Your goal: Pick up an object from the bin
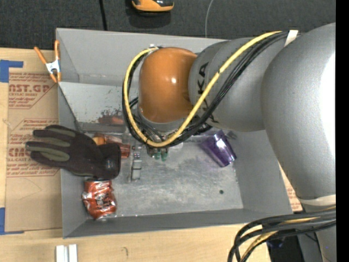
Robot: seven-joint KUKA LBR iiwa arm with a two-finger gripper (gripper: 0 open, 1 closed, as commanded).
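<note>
My gripper hangs under the arm's orange cover over the middle of the bin floor, mostly hidden by that cover. A black glove lies to its left, draped over the bin's left rim, its cuff close to the gripper. A small orange-brown thing sits at the glove's upper edge. To the right of the gripper lies a purple object, apart from it. I see nothing held in the gripper.
A crumpled red and white packet lies in the bin's near left corner. The big grey arm covers the bin's right and far side. Bare grey floor stretches from below the gripper to the near right.
</note>
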